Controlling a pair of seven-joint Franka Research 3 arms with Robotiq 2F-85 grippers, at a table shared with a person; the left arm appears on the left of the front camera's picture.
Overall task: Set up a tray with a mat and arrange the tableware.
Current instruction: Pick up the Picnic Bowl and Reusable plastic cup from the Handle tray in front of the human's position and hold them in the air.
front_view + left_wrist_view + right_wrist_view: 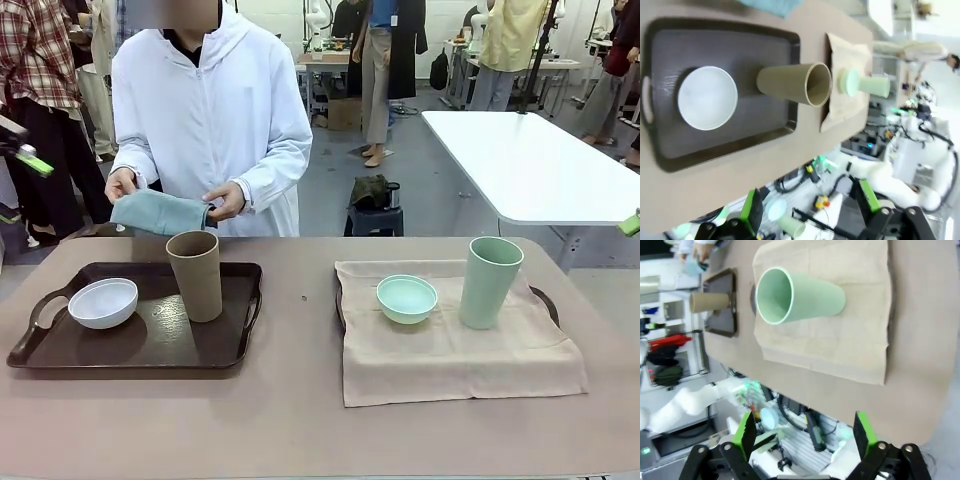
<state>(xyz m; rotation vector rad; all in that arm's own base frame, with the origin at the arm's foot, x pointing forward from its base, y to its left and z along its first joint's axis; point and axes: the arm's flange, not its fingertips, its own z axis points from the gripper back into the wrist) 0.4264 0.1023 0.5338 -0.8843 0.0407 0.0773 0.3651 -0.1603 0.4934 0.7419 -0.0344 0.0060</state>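
On the table (pixel 300 420), a beige mat (pixel 450 360) is covering one tray (pixel 547 300), with a dark tray (pixel 150 350) lying at its 9 o'clock. A person's hands (pixel 228 200) are holding a teal mat (pixel 158 212). The mint-green cup (pixel 488 282) and mint-green bowl (pixel 407 298) are standing on the beige mat, the tan-brown cup (pixel 196 275) and white bowl (pixel 103 302) on the dark tray. The left gripper (pixel 807 200) and right gripper (pixel 805 425) are hanging spread and empty.

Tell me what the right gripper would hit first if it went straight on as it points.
The right gripper would probably meet the beige mat, beside the green cup; depth is unclear.
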